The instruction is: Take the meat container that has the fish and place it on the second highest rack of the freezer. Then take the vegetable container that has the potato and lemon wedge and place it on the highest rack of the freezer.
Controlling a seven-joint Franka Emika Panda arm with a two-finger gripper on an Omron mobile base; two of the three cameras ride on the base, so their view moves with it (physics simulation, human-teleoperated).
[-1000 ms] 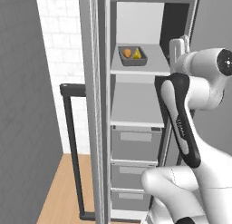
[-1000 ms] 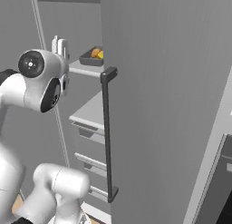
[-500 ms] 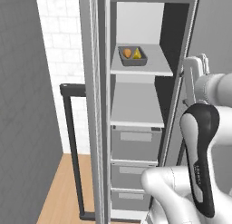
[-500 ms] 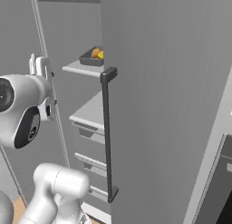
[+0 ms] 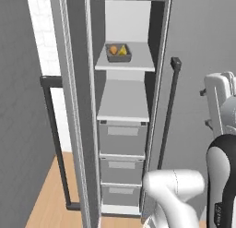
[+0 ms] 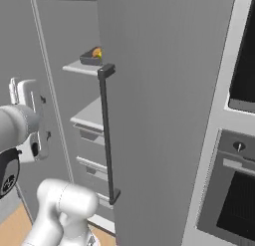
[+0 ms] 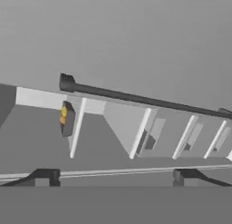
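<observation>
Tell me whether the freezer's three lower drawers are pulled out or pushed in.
Pushed in. In the left base view the three drawers sit with their fronts level under the shelf, none jutting forward.

The open grey freezer compartment (image 5: 124, 10) holds two flat white shelves above three grey drawers (image 5: 122, 137). On the upper white shelf (image 5: 125, 65) sits one dark grey rectangular container (image 5: 118, 53) with an orange piece and a yellow piece inside. The lower white shelf (image 5: 123, 102) is bare.
</observation>
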